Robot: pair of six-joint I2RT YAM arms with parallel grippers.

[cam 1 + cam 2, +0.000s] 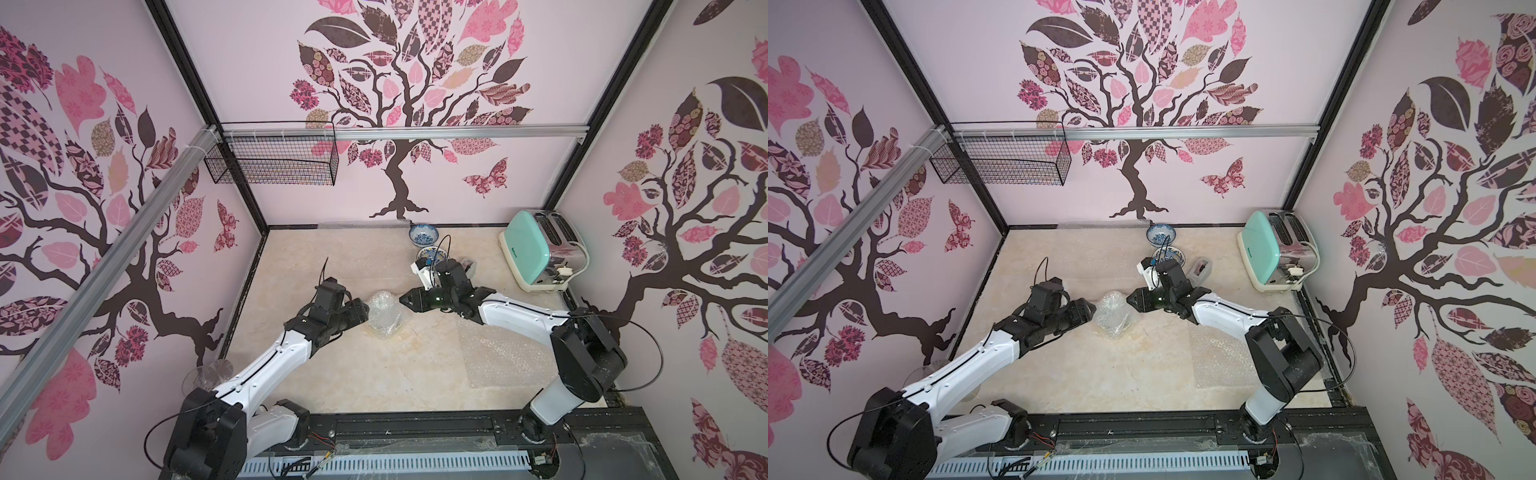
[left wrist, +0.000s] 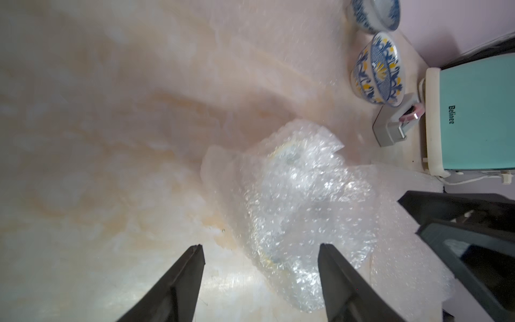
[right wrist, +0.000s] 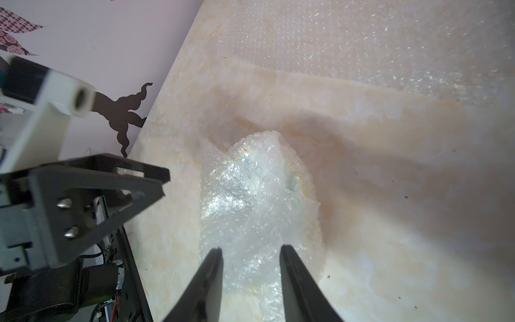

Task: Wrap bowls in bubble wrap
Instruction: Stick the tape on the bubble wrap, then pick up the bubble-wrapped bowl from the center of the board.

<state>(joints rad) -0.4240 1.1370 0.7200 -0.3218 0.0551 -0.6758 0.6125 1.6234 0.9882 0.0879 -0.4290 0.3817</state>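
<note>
Bubble wrap, bunched around a bowl with a yellow rim, sits mid-table. Left gripper has its jaws wide apart at the bundle's edge. Right gripper straddles wrap; whether it pinches, I cannot tell.

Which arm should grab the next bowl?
Probably the right gripper: the unwrapped blue-and-yellow bowl sits just beyond it, and the spare bubble wrap sheet lies on its side. The left gripper is farther.
</note>
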